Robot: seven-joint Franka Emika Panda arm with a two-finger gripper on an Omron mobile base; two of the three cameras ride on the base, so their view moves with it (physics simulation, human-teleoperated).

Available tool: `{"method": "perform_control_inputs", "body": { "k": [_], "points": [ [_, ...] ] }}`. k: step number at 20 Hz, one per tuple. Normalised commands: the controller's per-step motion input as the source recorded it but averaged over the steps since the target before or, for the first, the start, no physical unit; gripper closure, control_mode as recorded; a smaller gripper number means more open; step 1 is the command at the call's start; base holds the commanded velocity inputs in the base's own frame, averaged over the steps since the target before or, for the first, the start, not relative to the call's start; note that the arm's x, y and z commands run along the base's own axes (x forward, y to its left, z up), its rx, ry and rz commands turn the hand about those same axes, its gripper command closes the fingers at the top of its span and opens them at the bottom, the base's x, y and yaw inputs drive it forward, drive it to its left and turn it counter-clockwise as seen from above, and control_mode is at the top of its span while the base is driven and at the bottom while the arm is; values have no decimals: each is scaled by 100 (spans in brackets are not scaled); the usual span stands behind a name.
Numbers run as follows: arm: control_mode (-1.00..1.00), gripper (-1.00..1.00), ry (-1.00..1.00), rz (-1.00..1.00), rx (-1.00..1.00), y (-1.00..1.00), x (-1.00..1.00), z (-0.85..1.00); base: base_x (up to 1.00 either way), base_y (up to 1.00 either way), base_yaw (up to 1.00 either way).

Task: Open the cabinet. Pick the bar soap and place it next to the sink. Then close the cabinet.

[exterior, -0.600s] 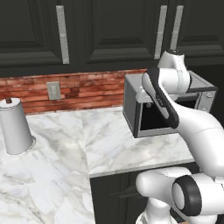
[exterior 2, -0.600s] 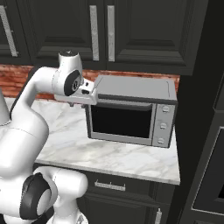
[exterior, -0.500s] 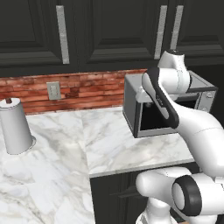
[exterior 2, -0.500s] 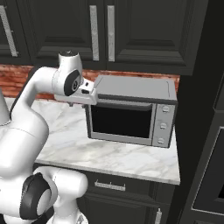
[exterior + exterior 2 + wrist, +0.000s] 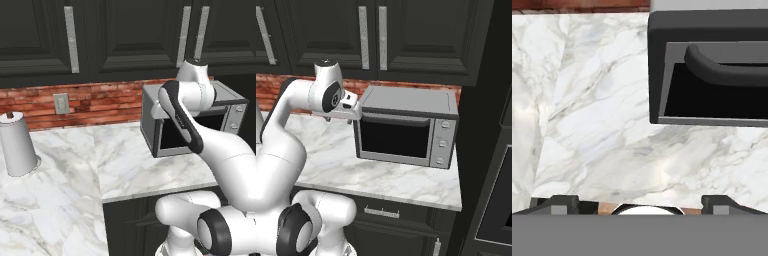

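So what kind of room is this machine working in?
A kitchen, computer-rendered rather than real. A toaster oven sits on a white marble counter, black wall cabinets with silver bar handles hang above a red brick backsplash, and a paper towel roll stands nearby.

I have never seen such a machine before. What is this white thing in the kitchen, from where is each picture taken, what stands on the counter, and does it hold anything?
The white thing is a robot arm on a base that can drive. Two pictures come from cameras on that base, behind the arm to its left and right. The third comes from a camera on the hand, looking down along its fingers, which stand wide apart and hold nothing. On the marble counter stands a grey toaster oven, and further left a paper towel roll. Behind runs a red brick wall with a power outlet. Above hang black wall cabinets with silver bar handles, all closed.
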Motion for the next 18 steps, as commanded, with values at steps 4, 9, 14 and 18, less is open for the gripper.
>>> {"method": "perform_control_inputs", "body": {
  "k": [4,9,14,18],
  "points": [
    [-100,-100,-1,0,1,-11,-19,6,0,0,0],
    [-100,-100,-1,0,2,-26,-35,1,0,0,0],
    [-100,-100,-1,0,0,-3,-45,0,0,0,0],
    [-100,-100,0,0,0,0,-43,-7,0,0,0]
  ]
}}
